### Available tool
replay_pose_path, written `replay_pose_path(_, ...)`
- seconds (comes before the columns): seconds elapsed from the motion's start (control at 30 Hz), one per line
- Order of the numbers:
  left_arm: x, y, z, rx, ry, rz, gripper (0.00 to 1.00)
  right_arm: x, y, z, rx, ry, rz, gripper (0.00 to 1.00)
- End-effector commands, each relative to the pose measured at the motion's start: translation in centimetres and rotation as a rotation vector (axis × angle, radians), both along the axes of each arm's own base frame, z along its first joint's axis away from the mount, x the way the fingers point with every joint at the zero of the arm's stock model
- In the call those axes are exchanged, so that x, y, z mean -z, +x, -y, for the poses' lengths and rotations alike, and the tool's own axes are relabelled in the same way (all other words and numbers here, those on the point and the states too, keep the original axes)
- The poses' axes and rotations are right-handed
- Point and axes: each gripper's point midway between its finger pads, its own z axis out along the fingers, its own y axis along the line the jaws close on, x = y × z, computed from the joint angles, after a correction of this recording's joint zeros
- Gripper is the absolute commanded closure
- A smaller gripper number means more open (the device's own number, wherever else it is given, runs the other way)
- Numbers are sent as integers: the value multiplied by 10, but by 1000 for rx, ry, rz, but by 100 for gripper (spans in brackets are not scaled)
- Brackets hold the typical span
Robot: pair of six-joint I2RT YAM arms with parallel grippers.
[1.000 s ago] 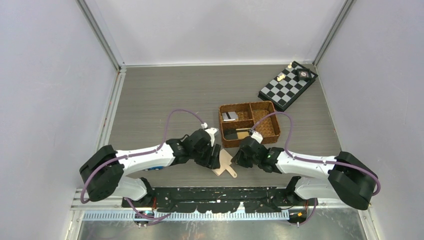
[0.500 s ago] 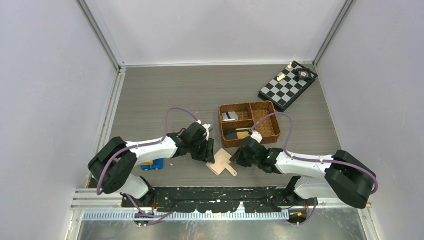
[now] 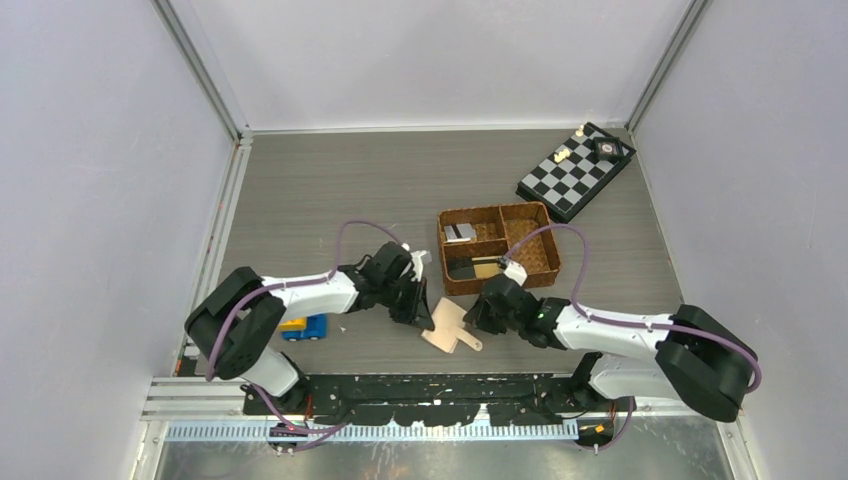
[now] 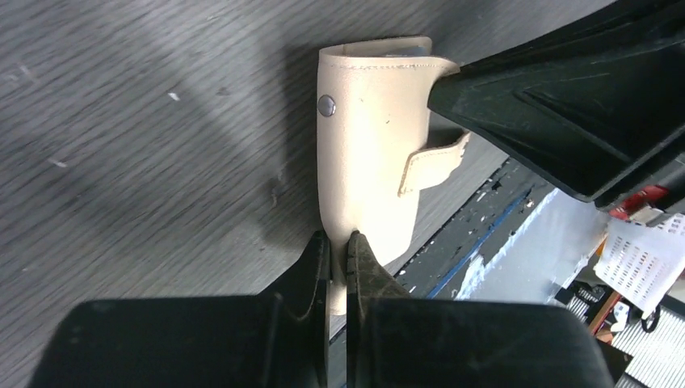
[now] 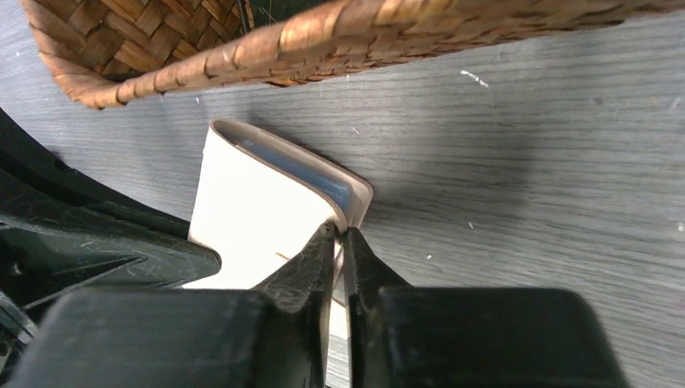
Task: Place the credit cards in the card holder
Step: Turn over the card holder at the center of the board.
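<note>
Card holder (image 3: 445, 325) slantwise, tab pointing near-right — left pincer (image 4: 339, 242), right pincer (image 5: 340, 234) both clamp its edges.

Smooth, matt beige leather-like wallet (image 4: 367, 153) with shiny metal stud (image 4: 326, 104); rough brown woven-cane basket (image 5: 339, 34); matt grey wood-grain desk (image 3: 330, 190); scuffed black matt plastic on the left claw (image 4: 338, 242) and right claw (image 5: 339, 234).

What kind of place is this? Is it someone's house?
Probably a robot lab's test booth, not a house. Plain walls box in the table, the left arm and right arm are bolted to a rail, and practice props sit about: a chessboard, a woven basket.
</note>
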Motion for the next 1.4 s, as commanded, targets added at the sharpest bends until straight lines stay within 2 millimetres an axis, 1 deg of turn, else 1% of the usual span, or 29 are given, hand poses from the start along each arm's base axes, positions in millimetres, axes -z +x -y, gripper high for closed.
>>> replay_pose_path(0.0,-11,-2,9,58,-78,77,100,-22,-4,-5,-59,47,51,71)
replay_pose_path(0.07,-16,-4,7,81,-99,114,100,-41,-3,-3,-81,60,91,52)
replay_pose_path(0.17,-27,-10,4,131,-132,165,100,-73,-5,0,-133,96,163,30)
replay_pose_path(0.23,-38,-15,3,173,-170,196,100,-94,-11,-3,-209,148,204,22)
replay_pose_path(0.27,-45,-18,3,192,-191,213,100,-104,-15,-5,-255,181,219,21)
replay_pose_path(0.33,-62,-24,3,236,-241,248,100,-119,-23,-8,-348,212,250,20)
replay_pose_path(0.47,-97,-39,3,316,-355,301,100,-136,-41,-15,-485,243,253,19)
replay_pose_path(0.53,-112,-46,3,346,-404,319,100,-144,-45,-18,-524,262,274,19)
replay_pose_path(0.63,-127,-56,4,381,-459,322,100,-159,-47,-19,-563,284,325,19)
replay_pose_path(0.73,-135,-65,4,409,-479,313,100,-172,-47,-16,-577,269,370,19)
replay_pose_path(0.87,-146,-74,2,426,-493,312,100,-174,-44,-6,-589,195,394,19)
replay_pose_path(0.93,-150,-78,1,431,-504,315,100,-175,-44,-7,-611,188,403,19)
replay_pose_path(1.1,-161,-83,0,438,-531,323,100,-178,-59,-27,-736,265,345,19)
replay_pose_path(1.2,-163,-80,-1,430,-524,342,100,-184,-73,-40,-815,363,298,20)
replay_pose_path(1.27,-161,-75,-2,410,-500,366,100,-190,-83,-46,-858,436,274,23)
replay_pose_path(1.3,-162,-73,-3,401,-493,380,100,-193,-87,-48,-874,463,264,27)
replay_pose_path(1.33,-162,-70,-3,389,-487,392,100,-194,-90,-48,-883,483,247,32)
replay_pose_path(1.37,-162,-68,-3,378,-481,404,100,-194,-92,-49,-890,492,239,40)
